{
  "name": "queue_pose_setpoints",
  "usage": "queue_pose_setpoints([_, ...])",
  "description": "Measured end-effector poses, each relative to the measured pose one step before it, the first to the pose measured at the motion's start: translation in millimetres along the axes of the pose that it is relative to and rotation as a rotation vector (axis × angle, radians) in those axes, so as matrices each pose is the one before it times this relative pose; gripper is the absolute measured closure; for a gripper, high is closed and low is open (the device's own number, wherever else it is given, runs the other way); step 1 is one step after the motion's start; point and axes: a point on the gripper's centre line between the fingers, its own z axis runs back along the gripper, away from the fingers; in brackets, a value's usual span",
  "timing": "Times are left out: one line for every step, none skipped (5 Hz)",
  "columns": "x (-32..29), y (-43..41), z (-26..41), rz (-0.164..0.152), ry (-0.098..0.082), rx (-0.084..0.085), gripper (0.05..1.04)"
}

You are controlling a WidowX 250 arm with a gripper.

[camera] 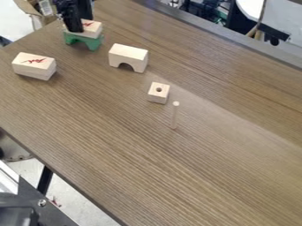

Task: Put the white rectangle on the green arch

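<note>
Gripper (pixel 73 27) is at the upper left of the camera view, pointing down, right at the white rectangle (pixel 92 30). Its dark body covers part of the block. Can't tell how far open the claw is, or whether it has hold of the block or is only up against it; the angle is poor there.

White rectangle lies flat on top of the green arch (pixel 92 43), red mark on its upper face. Arch stands on its legs on the wooden table (pixel 224 145), near the table's far left corner.

Other pieces on the table: pale block (pixel 34 66) with a red mark on top, near the left edge, looks like two slabs stacked; pale arch (pixel 128 56), legs down, to the right of the green one, the two apart; small cube (pixel 159 92) with a round hole in its top, nearer the view's middle; thin peg (pixel 175 115) upright just beside the cube, on the near side. Off the table, a cardboard box (pixel 27 6) in the top left corner.
</note>
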Motion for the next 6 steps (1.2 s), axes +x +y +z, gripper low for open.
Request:
queue_pose_setpoints([3.25, -4.02, -2.98, 0.0021, -0.009, 0.0047, 0.537])
queue_pose_setpoints([0.46, -3.1, 4.09, -0.0045, -0.0035, -0.0083, 0.537])
queue_pose_setpoints([1.0, -1.58, -4.14, -0.0026, 0.0033, 0.0102, 0.537])
queue_pose_setpoints([0.2, -1.25, 0.93, -0.0024, -0.0002, -0.0015, 0.537])
queue_pose_setpoints([0.58, 0.07, -4.47, -0.0005, 0.0041, 0.0131, 0.466])
queue_pose_setpoints([2.12, -0.72, 4.5, -0.0179, -0.0141, 0.0067, 0.167])
